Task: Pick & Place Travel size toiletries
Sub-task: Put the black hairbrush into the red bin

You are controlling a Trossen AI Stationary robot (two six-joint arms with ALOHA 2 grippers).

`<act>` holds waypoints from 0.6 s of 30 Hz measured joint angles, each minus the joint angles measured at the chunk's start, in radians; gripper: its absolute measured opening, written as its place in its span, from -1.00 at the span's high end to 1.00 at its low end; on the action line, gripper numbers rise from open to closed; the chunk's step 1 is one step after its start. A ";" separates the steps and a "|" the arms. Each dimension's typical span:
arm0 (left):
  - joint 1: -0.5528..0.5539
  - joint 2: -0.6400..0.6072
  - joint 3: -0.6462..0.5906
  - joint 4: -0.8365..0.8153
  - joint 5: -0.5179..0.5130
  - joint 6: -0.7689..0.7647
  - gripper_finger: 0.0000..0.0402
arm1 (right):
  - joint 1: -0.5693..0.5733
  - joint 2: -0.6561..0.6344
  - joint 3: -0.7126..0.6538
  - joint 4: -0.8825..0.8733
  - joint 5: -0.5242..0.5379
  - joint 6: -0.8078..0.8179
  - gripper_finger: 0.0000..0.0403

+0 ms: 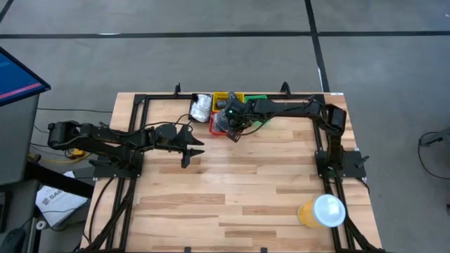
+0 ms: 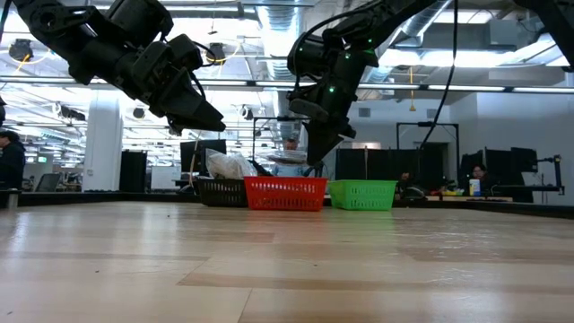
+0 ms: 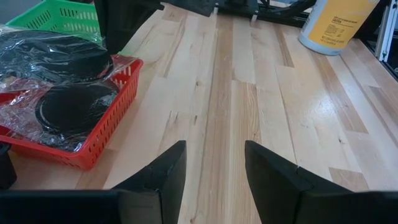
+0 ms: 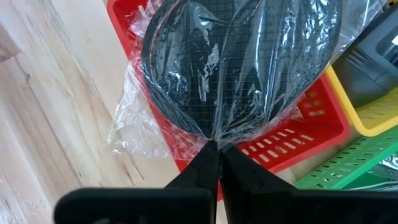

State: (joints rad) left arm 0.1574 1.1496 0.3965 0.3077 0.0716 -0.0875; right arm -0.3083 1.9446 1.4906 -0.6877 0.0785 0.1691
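A dark round disc in clear crinkly wrap [image 4: 236, 68] lies over the red bin [image 4: 311, 134], and my right gripper [image 4: 214, 150] is shut on the wrap from above. A second wrapped disc [image 3: 74, 109] lies in the same red bin [image 3: 109, 134]. In the high view my right gripper [image 1: 233, 132] hangs over the red bin [image 1: 216, 126] at the table's far middle. My left gripper [image 3: 214, 168] stands open over bare table to the left of the bins [image 1: 188, 151], touching nothing. My right gripper pinches the clear wrap's gathered edge [image 4: 211, 134] between its two fingertips, just beside the disc's rim. The fingers slant steeply down from above. The disc lies spread over the red bin, with loose wrap [image 4: 134, 127] hanging past the bin's wall; whether it is lifted clear, I cannot tell.
A black bin with white packets [image 1: 200, 107], a yellow bin [image 1: 228, 97] and a green bin [image 1: 256, 98] stand beside the red one at the far edge. An orange cup with a white lid [image 1: 322, 211] stands at the near right. Bare wood spans the table's middle.
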 joint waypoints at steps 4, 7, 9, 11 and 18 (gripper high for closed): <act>0.000 0.000 0.000 0.000 0.000 0.000 0.23 | -0.006 0.000 0.000 0.001 0.000 -0.003 1.00; 0.000 0.000 0.000 0.000 0.000 0.000 0.23 | -0.009 0.000 0.000 0.001 0.000 -0.003 1.00; 0.000 0.000 0.000 0.000 0.000 0.000 0.23 | -0.012 0.000 0.000 0.002 0.000 -0.008 1.00; 0.000 0.000 0.000 0.000 0.000 0.000 0.23 | -0.015 0.006 0.000 0.013 0.000 -0.008 1.00; 0.000 0.000 0.000 0.000 0.000 0.000 0.23 | -0.015 0.048 -0.002 0.002 0.000 -0.018 0.99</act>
State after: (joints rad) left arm 0.1572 1.1492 0.3962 0.3077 0.0715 -0.0875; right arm -0.3237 1.9921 1.4884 -0.6857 0.0784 0.1514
